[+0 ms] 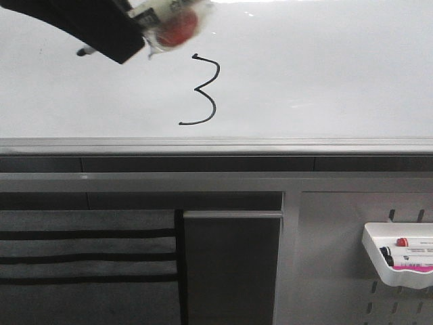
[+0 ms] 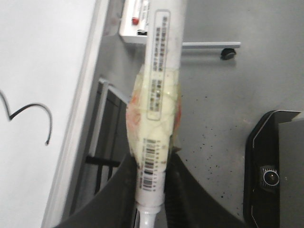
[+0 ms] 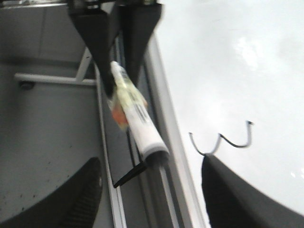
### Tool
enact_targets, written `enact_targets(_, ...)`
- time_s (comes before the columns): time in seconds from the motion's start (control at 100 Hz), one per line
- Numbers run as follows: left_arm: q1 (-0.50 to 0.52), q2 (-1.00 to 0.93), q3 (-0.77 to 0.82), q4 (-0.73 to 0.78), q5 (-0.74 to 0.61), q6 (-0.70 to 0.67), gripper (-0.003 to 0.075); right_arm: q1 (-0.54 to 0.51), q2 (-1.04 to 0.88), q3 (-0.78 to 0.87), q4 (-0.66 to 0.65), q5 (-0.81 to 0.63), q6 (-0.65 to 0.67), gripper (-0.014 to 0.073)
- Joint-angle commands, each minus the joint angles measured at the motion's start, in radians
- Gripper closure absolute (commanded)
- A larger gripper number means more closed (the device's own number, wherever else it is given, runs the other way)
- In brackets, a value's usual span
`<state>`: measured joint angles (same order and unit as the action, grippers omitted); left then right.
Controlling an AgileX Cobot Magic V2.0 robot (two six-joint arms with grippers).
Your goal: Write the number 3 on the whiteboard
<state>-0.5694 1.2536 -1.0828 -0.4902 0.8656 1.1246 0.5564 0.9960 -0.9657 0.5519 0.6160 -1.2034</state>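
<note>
My left gripper [image 2: 151, 190] is clamped on a white marker [image 2: 159, 95] wrapped in yellowish tape around its middle; in the front view that marker [image 1: 172, 24] sits at the upper left of the frame, with my dark left arm beside it. The number 3 [image 1: 201, 91] is drawn in thin black line on the whiteboard [image 1: 325, 74], just below and right of the marker, its lower tail curling out to the left above the grey bottom rail [image 1: 270, 145]. The numeral looks complete to me, so I judge the writing done.

My right gripper [image 3: 147, 190] stands with its fingers wide apart, nothing between them (its camera shows the left arm's marker [image 3: 137, 123] and part of the 3 [image 3: 223, 140] on the board).

The risk now is a stray mark: whether the tip is off the board I cannot tell, and dragging it sideways would streak the glossy surface or smear a fresh stroke. The tape bulge might also let the marker twist in my grip. At the lower right, a white tray [image 1: 399, 257] holds spare markers on the perforated panel.
</note>
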Motion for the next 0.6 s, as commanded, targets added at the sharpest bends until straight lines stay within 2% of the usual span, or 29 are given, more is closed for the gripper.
enact_targets(0.0,0.061,-0.070,-0.014,-0.022,-0.043,-0.061,0.0661,-0.079,-0.096,-0.025,0.013,-0.058,0.108,0.0186)
enact_targets(0.13,0.199,-0.162,0.053,-0.022,-0.117,-0.128,0.0661,-0.182,-0.192,-0.001,0.013,-0.017,0.166,0.0186)
enact_targets(0.24,0.305,-0.241,0.172,-0.038,-0.330,-0.215,0.0661,-0.227,-0.256,0.051,0.013,-0.011,0.192,0.0186)
enact_targets(0.32,0.367,-0.275,0.266,-0.143,-0.514,-0.273,0.0661,-0.234,-0.271,0.083,0.013,-0.011,0.207,0.0186)
enact_targets(0.49,0.377,-0.259,0.429,-0.399,-0.866,-0.271,0.0661,-0.234,-0.275,0.154,0.013,-0.013,0.244,0.0186)
enact_targets(0.59,0.377,-0.208,0.458,-0.452,-0.940,-0.271,0.0661,-0.234,-0.275,0.182,0.025,-0.022,0.244,0.0186)
